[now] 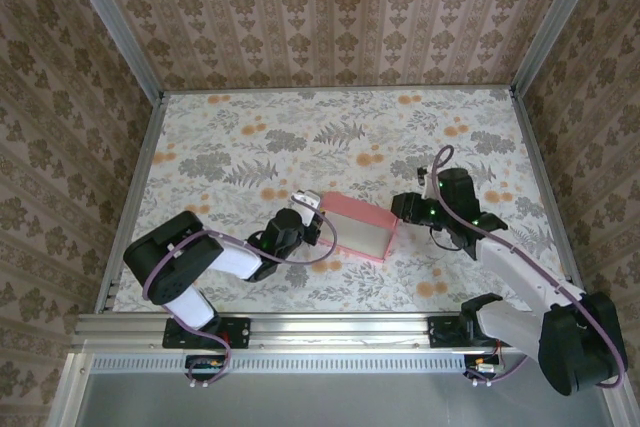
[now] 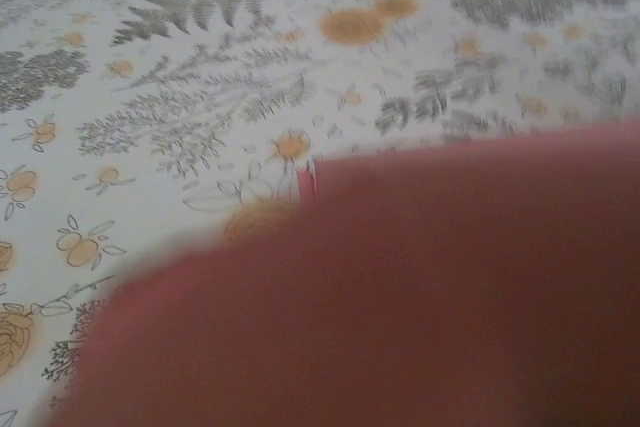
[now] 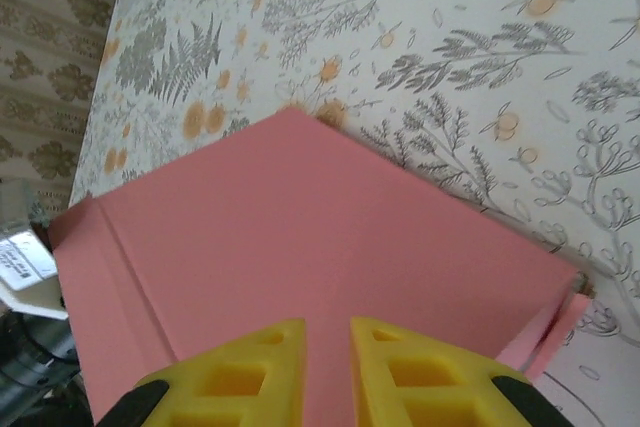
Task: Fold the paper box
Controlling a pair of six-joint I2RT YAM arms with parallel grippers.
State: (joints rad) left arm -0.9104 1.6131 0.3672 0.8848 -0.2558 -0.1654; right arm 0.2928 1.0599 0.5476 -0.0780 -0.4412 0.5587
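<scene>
Nearest the paper box (image 1: 358, 229), on its near side, an aluminium rail (image 1: 330, 327) runs along the desk edge and carries both arm bases. From there the left arm (image 1: 225, 257) reaches to the box's left end and the right arm (image 1: 520, 282) to its right end, so the box lies between the two sets of jaws.

In the overhead view the left jaws sit right at the box's left corner. I cannot tell whether they touch it, but they stand a little open. The left wrist view has the box (image 2: 420, 287) as a blurred pink mass very close to the lens.

The right jaws meet the box's right end. In the right wrist view their yellow fingers (image 3: 265, 367) stand narrow, a slim gap between them, low over a broad pink panel of the box (image 3: 300, 227). I cannot tell whether they pinch the card or only rest over it. A crease runs along that panel's left side, and a small flap juts out at its right corner.

From above, the box shows a pale off-white face turned up and a pink strip along its far edge.

Beyond the box, the desk (image 1: 250, 137) is white with grey ferns and orange flowers. Past it, beige damask wallpaper (image 1: 330, 7) closes in the far side and both flanks, with metal posts (image 1: 108, 17) at the corners.
</scene>
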